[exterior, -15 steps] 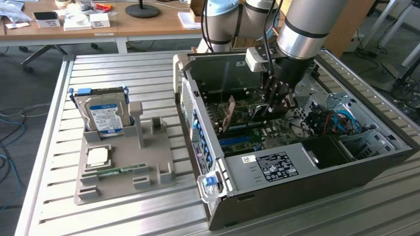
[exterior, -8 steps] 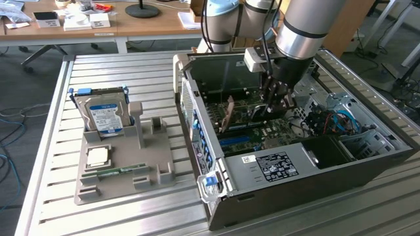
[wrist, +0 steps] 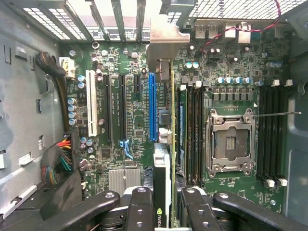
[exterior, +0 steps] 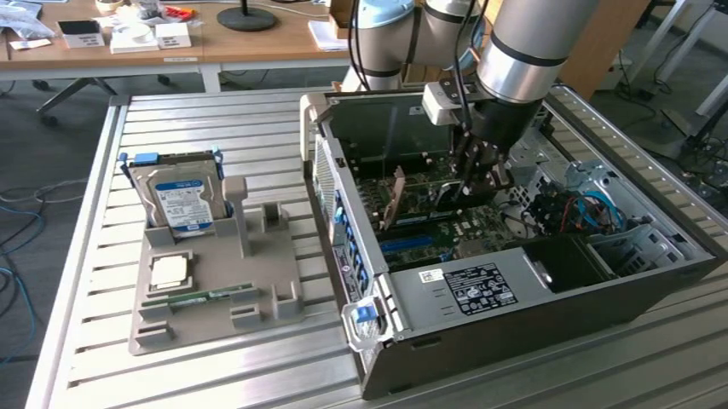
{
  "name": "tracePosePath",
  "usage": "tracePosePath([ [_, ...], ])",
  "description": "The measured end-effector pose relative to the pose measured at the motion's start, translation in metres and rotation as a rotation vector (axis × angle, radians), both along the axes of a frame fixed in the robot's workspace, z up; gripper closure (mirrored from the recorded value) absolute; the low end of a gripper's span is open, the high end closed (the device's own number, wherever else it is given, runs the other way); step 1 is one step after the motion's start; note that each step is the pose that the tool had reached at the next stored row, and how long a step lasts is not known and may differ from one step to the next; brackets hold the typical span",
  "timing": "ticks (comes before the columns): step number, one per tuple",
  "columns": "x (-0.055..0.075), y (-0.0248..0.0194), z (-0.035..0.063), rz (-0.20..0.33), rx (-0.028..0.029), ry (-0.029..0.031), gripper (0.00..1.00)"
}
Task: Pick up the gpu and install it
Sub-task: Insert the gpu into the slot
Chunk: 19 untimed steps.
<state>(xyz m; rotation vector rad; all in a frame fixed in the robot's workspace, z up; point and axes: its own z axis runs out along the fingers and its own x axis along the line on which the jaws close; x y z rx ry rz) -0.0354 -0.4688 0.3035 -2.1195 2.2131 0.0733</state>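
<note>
Surface: slatted metal table (exterior: pixel 205 128), with desks behind it.
Case: open computer case (exterior: pixel 637 290) lying on its side, motherboard (wrist: pixel 137 120) facing up.
Gripper: the gripper (wrist: pixel 166 199) is lowered into the case, jaws clamped on the gpu (wrist: pixel 161 166).
Gpu: held on edge over the motherboard, just beside the blue slot (wrist: pixel 152 106), bracket end at the rear openings.
Holder: grey tray (exterior: pixel 170 328) at the exterior view's left, with the hard drive (exterior: pixel 182 200) standing in it.

Black gpu (wrist: pixel 161 195), green motherboard (wrist: pixel 134 125), blue slot (wrist: pixel 152 106), white slot (wrist: pixel 91 103), blue-labelled silver hard drive (exterior: pixel 176 200)
</note>
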Motion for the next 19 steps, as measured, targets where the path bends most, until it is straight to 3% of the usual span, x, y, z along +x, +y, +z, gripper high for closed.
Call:
tracePosePath([
  [6, -0.0037, 0.0000, -0.0001, 0.000, 0.0000, -0.0001, 0.73],
  [11, -0.0039, -0.0028, -0.0003, 0.000, -0.0001, 0.0000, 0.73],
  [19, -0.0057, -0.0029, -0.0068, 0.000, -0.0001, 0.0000, 0.73],
])
